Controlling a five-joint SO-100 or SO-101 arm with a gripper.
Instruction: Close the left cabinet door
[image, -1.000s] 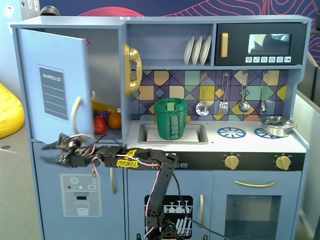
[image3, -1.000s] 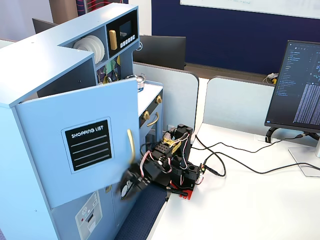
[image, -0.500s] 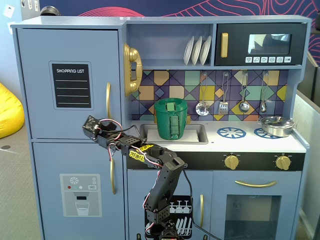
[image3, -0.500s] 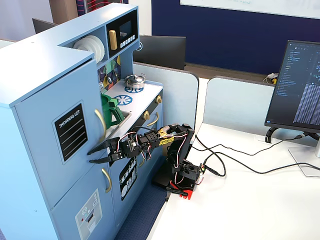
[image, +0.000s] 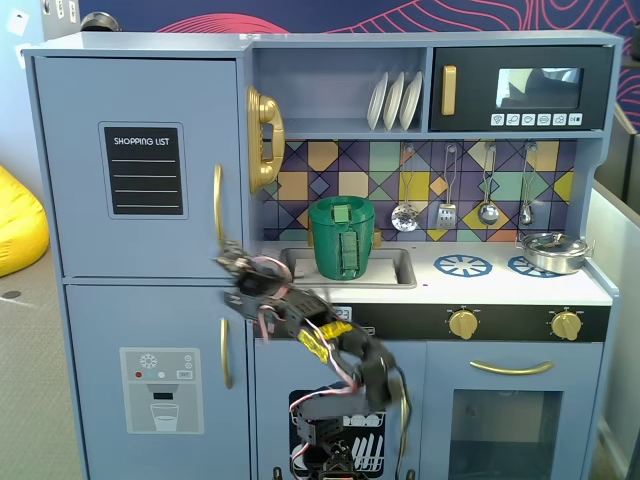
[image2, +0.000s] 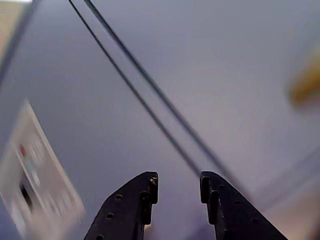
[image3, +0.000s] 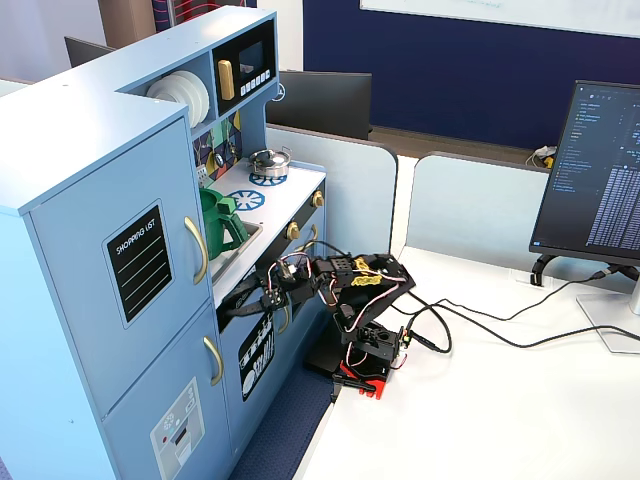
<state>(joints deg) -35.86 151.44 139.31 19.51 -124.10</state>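
Note:
The left cabinet door (image: 140, 100) is light blue with a black "SHOPPING LIST" panel (image: 145, 170) and a curved gold handle (image: 217, 205). In both fixed views it lies flush with the cabinet front (image3: 85, 225). My gripper (image: 228, 262) is at the door's lower right corner, just below the handle. In the wrist view the gripper (image2: 179, 187) is open and empty, its fingers a short way apart, facing the blue front close to the dark seam between the upper door (image2: 225, 60) and the lower door. The view is blurred.
The lower door with the grey ice-dispenser panel (image: 161, 390) is below. A green watering can (image: 341, 237) stands in the sink beside the arm. A gold toy phone (image: 263, 139) hangs to the right of the handle. A monitor (image3: 600, 170) and cables lie on the white desk.

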